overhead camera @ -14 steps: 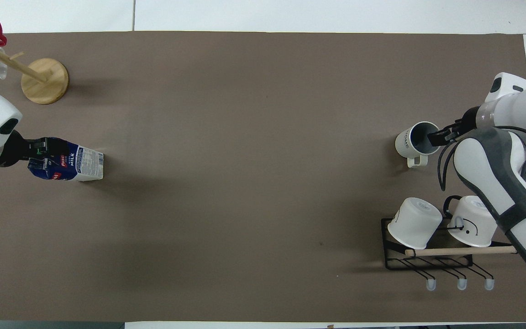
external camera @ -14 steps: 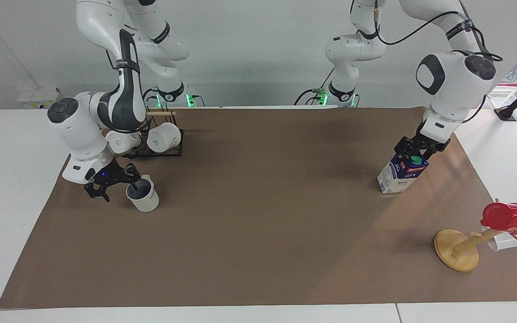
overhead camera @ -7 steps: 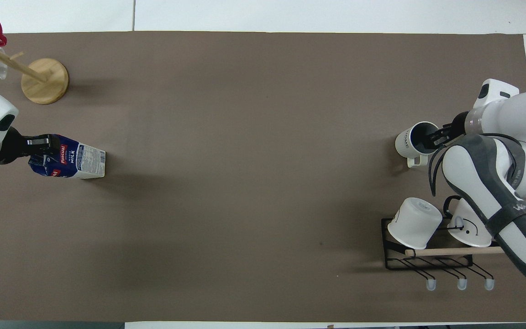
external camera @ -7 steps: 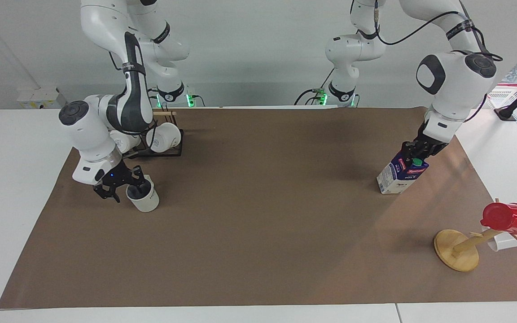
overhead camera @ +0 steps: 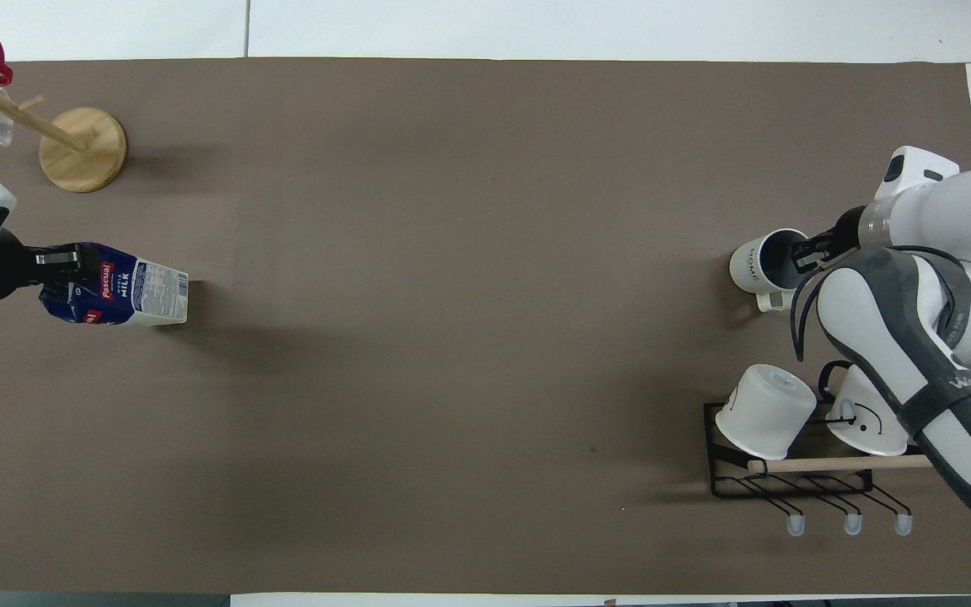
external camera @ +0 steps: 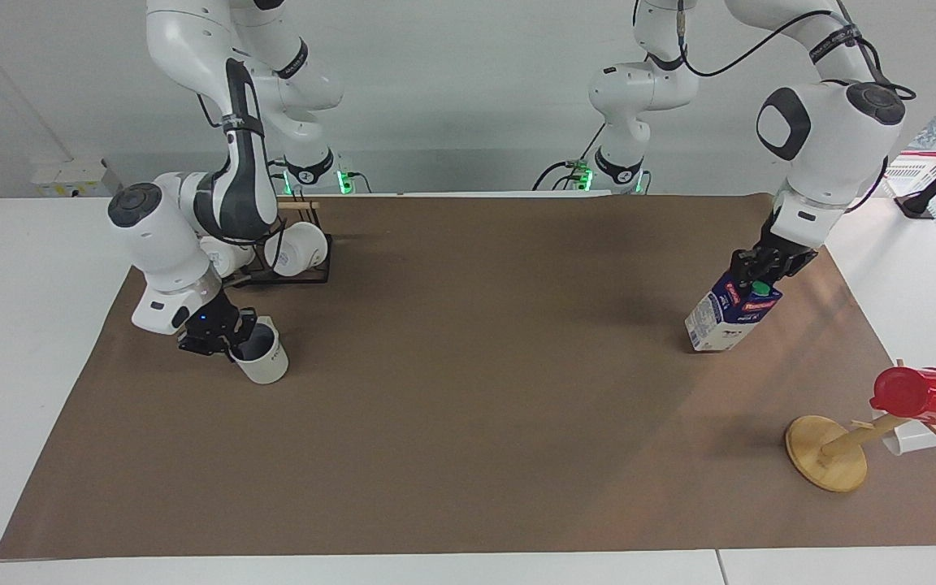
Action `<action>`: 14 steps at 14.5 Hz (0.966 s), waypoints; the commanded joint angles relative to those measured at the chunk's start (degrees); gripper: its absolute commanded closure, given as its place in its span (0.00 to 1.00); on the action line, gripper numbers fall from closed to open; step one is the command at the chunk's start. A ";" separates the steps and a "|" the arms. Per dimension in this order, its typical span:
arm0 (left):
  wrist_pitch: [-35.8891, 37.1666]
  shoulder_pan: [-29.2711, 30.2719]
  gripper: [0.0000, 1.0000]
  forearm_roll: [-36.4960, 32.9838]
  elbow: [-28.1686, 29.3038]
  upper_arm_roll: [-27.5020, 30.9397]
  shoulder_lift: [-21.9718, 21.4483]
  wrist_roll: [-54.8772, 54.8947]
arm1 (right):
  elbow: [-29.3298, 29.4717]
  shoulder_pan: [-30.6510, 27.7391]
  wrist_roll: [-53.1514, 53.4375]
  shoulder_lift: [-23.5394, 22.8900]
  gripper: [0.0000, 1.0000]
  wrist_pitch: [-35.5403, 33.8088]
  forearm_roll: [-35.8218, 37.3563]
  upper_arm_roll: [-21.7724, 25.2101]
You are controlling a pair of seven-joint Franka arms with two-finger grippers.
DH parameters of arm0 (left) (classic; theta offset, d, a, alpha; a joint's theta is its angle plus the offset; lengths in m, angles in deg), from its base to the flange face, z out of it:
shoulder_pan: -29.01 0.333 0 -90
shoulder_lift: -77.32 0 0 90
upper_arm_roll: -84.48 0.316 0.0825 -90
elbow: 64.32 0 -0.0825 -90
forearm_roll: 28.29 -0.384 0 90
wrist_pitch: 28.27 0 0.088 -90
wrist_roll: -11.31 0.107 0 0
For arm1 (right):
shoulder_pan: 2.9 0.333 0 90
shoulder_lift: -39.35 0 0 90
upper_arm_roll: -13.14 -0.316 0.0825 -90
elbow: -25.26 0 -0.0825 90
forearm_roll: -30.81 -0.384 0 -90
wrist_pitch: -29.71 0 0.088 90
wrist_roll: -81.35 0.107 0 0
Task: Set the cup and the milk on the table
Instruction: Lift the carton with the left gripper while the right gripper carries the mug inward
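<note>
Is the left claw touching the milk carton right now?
Touching. In the facing view the left claw is shut on the top ridge of the milk carton, which leans under it on the table.

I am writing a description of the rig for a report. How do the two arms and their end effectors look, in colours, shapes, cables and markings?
Both arms are glossy white with rounded joints and dark grey round joint caps. The right arm wears a dark grey sleeve with pale lettering; the left arm carries a loose black cable and black bands. Green lights glow at both bases. The right end effector and left end effector are small and black.
</note>
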 commanded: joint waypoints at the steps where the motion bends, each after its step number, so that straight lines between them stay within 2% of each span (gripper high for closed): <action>1: 4.15 -0.44 1.00 -1.57 -0.30 -0.14 -2.97 -0.73 | 8.09 0.10 1.19 0.19 1.00 -10.62 -1.23 -0.29; 2: 4.86 -0.44 1.00 -1.57 -0.82 -0.14 -3.24 -0.55 | 11.00 0.63 2.15 0.27 1.00 -14.50 -1.15 -0.38; 4: 8.01 -0.44 1.00 -1.57 -3.62 -0.14 -3.15 -0.47 | 13.84 3.69 3.21 0.18 1.00 -16.30 -1.15 -0.38; 8: 13.81 -0.44 1.00 -1.57 -11.09 -0.22 -0.61 -0.03 | 13.85 14.14 18.30 -0.96 1.00 -11.04 0.08 -0.38; 11: 21.10 -0.53 1.00 -2.27 -19.52 -0.22 2.99 0.15 | 11.83 20.74 24.91 -0.78 1.00 -8.04 1.22 -0.29; 14: 22.97 -1.15 1.00 -2.18 -20.34 -0.22 3.36 1.03 | 8.85 24.88 29.48 -1.40 1.00 -3.49 1.49 -0.38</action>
